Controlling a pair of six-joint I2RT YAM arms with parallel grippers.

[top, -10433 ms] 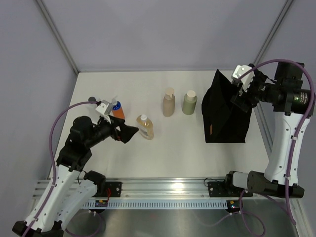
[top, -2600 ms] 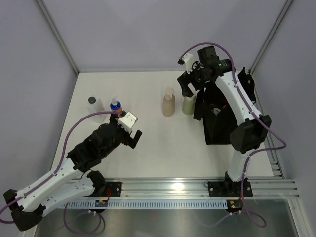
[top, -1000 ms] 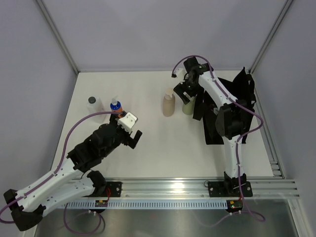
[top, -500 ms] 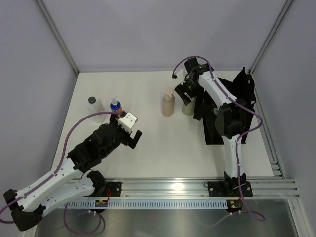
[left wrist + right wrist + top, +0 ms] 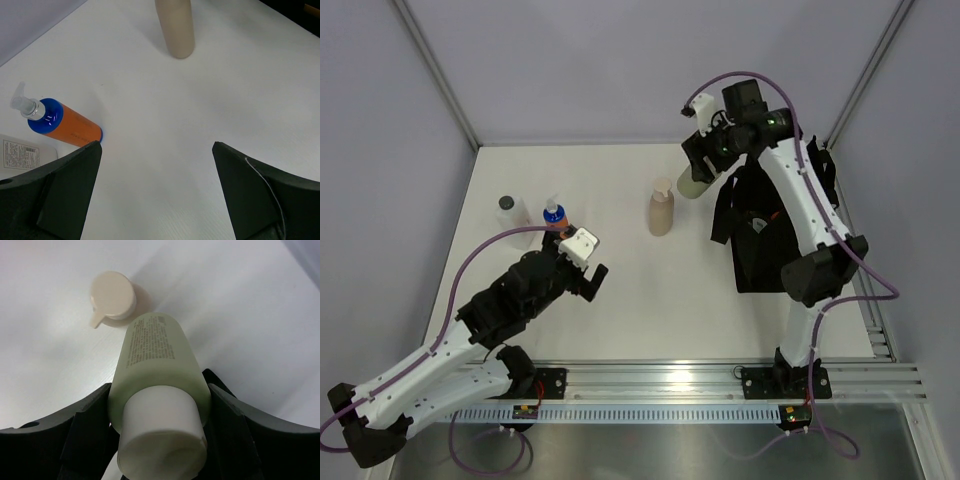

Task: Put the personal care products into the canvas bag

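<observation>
My right gripper (image 5: 703,168) is shut on the olive-green bottle with a cream cap (image 5: 692,186) and holds it in the air, just left of the black canvas bag (image 5: 775,245). The right wrist view shows the green bottle (image 5: 155,357) between both fingers of my right gripper (image 5: 160,425), cap towards the camera, beside the tan pump bottle (image 5: 112,296). That tan pump bottle (image 5: 661,210) stands mid-table. An orange bottle with a blue cap (image 5: 555,214) and a clear bottle with a grey cap (image 5: 510,211) stand at the left. My left gripper (image 5: 588,281) hangs open and empty near them.
In the left wrist view the orange bottle (image 5: 70,127) lies beyond the left finger, the tan bottle (image 5: 176,27) stands further off, and the bag's edge (image 5: 300,12) shows at the top right. Grey walls close the table's back and sides.
My right gripper has closed on the olive-green bottle and lifted it off the table, away from the tan pump. The left arm has turned its gripper and is now still.
</observation>
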